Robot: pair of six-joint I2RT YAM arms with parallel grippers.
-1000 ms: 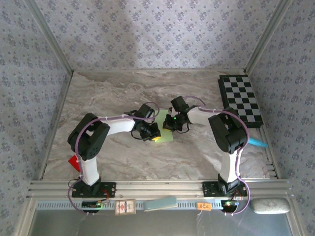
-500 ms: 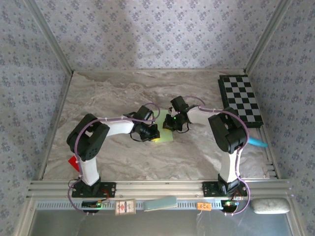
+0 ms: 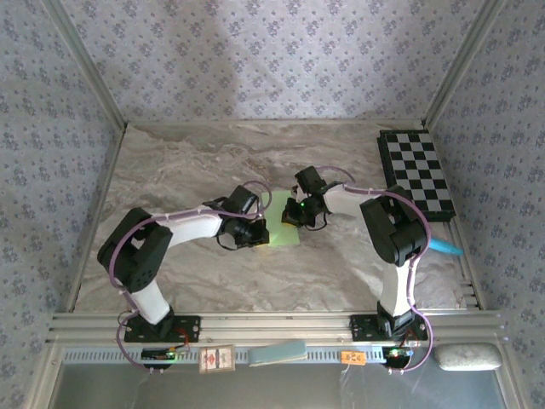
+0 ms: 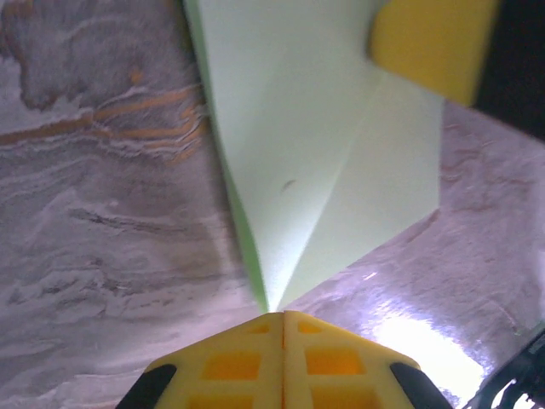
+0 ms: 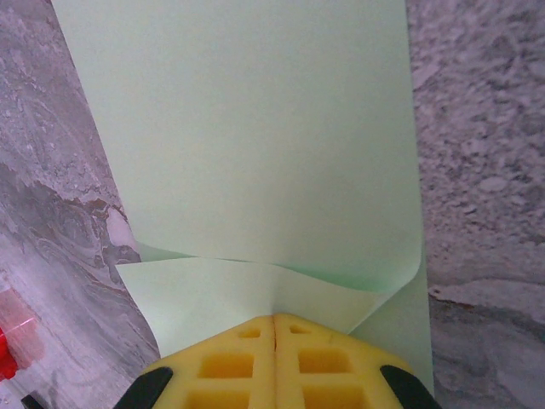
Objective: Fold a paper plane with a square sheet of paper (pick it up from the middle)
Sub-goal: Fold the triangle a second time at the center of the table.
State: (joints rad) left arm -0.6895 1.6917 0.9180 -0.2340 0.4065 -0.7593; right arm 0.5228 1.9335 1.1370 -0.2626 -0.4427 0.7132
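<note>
The paper plane (image 3: pixel 287 238) lies flat mid-way across the worktop (image 3: pixel 187 162). The left end effector (image 4: pixel 283 317), jaws closed, meets its pointed tip, and the right end effector (image 5: pixel 274 319), also closed, sits on a curled flap. To crease well, press flat along the fold without dragging it; the point faces the left end effector, the long axis seemingly running toward the right one.

From above, the left hand (image 3: pixel 255 234) and right hand (image 3: pixel 298 215) cover parts of the paper plane's sides; we cannot read its shape. Both wrist views cut it off at the top edge; the left wrist view also clips a yellow finger pad (image 4: pixel 434 43), upper right.
</note>
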